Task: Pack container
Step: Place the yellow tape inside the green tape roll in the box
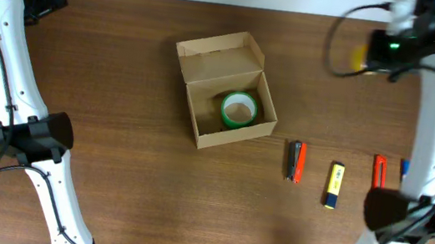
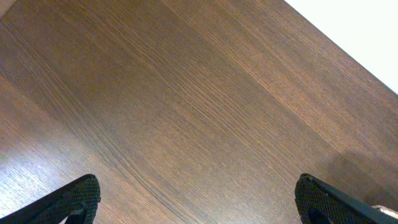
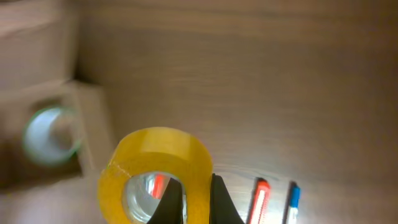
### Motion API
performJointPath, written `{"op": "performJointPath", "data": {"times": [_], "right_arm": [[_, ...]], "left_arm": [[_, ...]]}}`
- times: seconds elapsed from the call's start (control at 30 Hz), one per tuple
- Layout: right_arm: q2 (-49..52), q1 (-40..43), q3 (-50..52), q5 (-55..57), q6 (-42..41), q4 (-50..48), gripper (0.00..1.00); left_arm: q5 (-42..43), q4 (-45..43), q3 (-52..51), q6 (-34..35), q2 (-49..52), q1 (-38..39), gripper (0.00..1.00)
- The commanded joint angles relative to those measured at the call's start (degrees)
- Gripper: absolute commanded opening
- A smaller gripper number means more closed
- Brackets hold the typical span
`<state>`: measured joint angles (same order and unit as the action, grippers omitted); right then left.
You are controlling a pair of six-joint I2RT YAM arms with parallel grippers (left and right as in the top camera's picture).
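Note:
The tan cardboard box (image 1: 228,122) stands open at the table's middle, its flap lid (image 1: 219,55) tilted back, and shows blurred at the left of the right wrist view (image 3: 87,118). A green tape roll (image 1: 238,109) lies inside it. My right gripper (image 3: 196,202) is shut on a yellow tape roll (image 3: 158,162), one finger inside the ring and one outside, held high above the table's back right (image 1: 364,54). My left gripper (image 2: 199,202) is open and empty over bare wood at the back left.
On the table right of the box lie a red-and-black marker (image 1: 296,161), a yellow marker (image 1: 334,184), a red box cutter and a blue marker (image 1: 403,169). The red box cutter and the blue marker (image 3: 292,199) show under my right gripper.

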<state>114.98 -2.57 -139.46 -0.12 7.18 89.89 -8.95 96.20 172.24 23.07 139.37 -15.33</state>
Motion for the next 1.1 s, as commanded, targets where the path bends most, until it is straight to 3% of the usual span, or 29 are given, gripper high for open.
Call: {"op": "performJointPath", "data": {"times": [0.0, 0.17, 0.37, 0.8, 1.07], "right_arm": [[0.7, -8.0, 0.0, -0.8, 9.9, 1.0, 0.04], [0.8, -19.7, 3.2, -2.3, 19.1, 0.6, 0.04], [1.3, -27.4, 10.8, -2.3, 22.0, -3.0, 0.04], [12.3, -27.3, 15.7, 3.5, 13.5, -17.3, 0.04], [19.4, -25.4, 15.7, 2.5, 11.8, -18.7, 0.04]], "left_arm": [[0.2, -0.1, 0.3, -0.9, 0.5, 0.1, 1.00], [0.2, 0.1, 0.3, -0.9, 0.5, 0.1, 1.00], [0.2, 0.1, 0.3, -0.9, 0.5, 0.1, 1.00], [0.2, 0.1, 0.3, -0.9, 0.5, 0.1, 1.00], [0.2, 0.5, 0.3, -0.9, 0.5, 0.1, 1.00]]}}
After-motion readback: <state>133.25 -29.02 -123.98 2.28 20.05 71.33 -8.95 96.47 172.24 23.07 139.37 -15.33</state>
